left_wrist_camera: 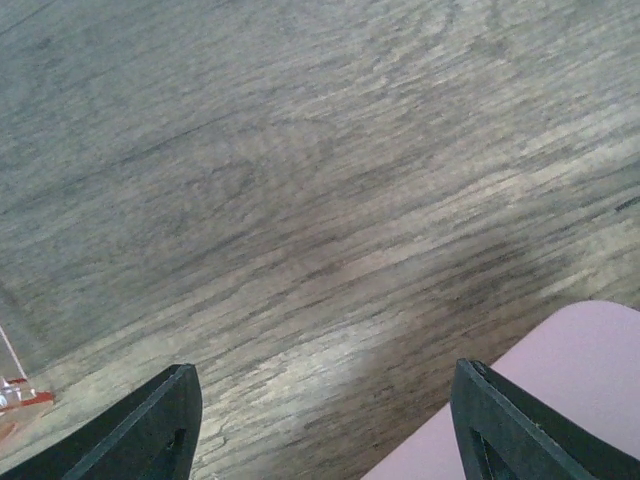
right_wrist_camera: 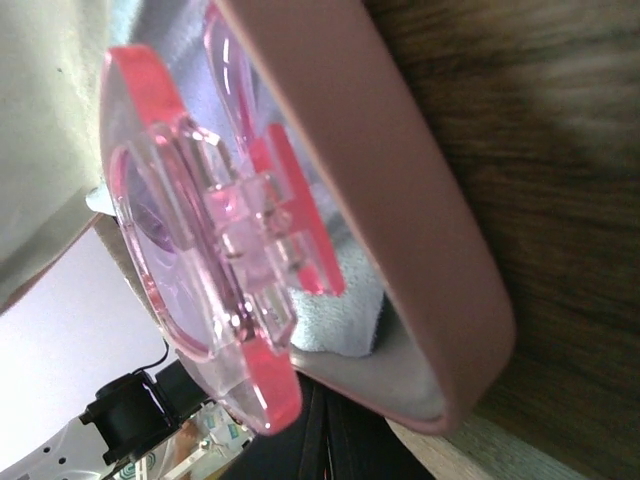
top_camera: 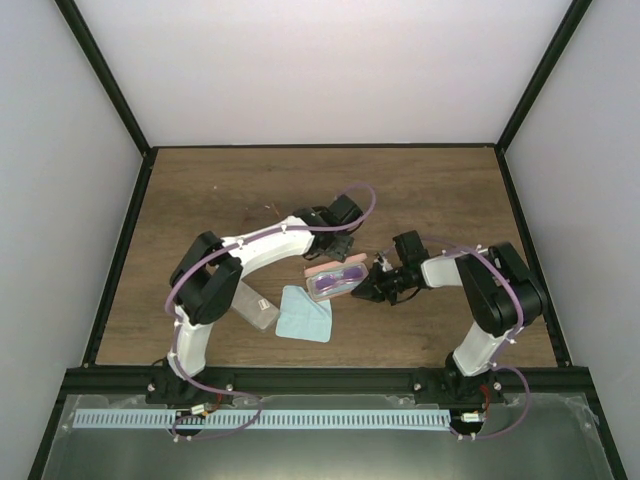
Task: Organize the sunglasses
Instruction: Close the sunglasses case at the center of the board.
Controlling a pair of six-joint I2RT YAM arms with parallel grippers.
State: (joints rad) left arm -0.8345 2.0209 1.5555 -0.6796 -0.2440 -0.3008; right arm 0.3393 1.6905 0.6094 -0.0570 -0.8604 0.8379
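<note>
Purple-pink sunglasses (top_camera: 336, 280) lie inside the open pink case (top_camera: 316, 269). The orange-lensed pair (left_wrist_camera: 18, 398) lies loose on the surface, apparently not yet cased. Left gripper (left_wrist_camera: 320, 385): jaws wide apart, empty. Right gripper (top_camera: 372, 286): jaws closed beside the case.

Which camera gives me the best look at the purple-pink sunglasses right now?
Right wrist: the purple-pink sunglasses fill the frame, sitting in the pink case. Top external shows them small inside it; left wrist shows only the case's edge.
</note>
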